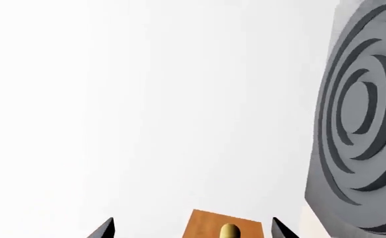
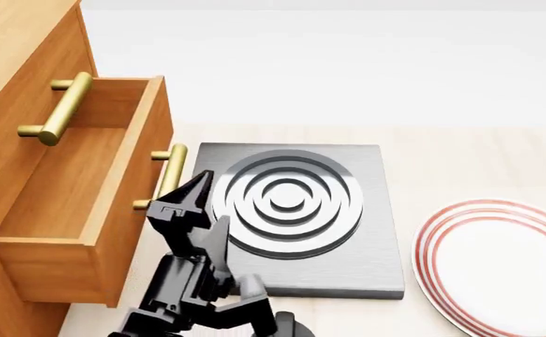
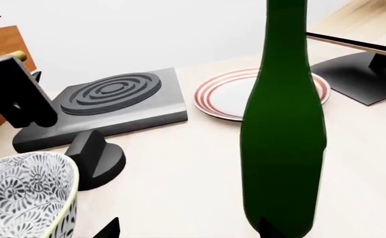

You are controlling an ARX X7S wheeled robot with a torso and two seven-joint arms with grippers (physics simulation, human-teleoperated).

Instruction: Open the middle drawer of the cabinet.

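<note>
Green bottle (image 3: 284, 124) looms closest — patterned bowl (image 3: 24, 191), plate (image 3: 236, 94) around.

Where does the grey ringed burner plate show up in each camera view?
Head view: burner plate lies centre, right of the open drawer.
Left wrist view: it fills the right edge.
Right wrist view: upper left, behind the bowl.
Shared landmark: the striped plate beside it in the head and right wrist views.
</note>
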